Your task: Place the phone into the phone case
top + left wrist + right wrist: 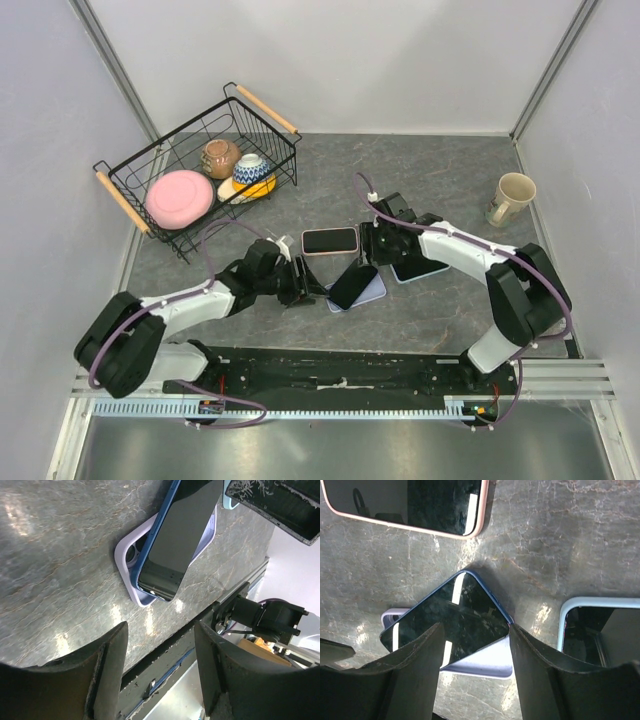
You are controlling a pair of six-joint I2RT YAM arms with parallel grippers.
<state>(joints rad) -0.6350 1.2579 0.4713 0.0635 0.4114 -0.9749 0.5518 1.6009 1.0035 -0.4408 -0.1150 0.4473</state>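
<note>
Your phone (352, 286) lies skewed atop the phone case (374, 294) mid-bench (450, 180). The left gripper (160, 630) at its 9 o'clock and the right gripper (475, 630) at 12 o'clock both stand released, empty. It's likely stiff, slick glass: take its long edges, not the screen.

Grey marbled tabletop (450, 170). Far-left corner: black wire basket (122, 201), sitting flat. Far right: cream mug (512, 197), upright, well apart from the rest. Centre: pink-edged phone (330, 240), screen up, and to its right a light-blue-edged phone (420, 270), also screen up. Nearer the front edge, between those two: lavender phone case (374, 291), open side up, with a blue phone (352, 286) lying skewed across it, not seated.
</note>
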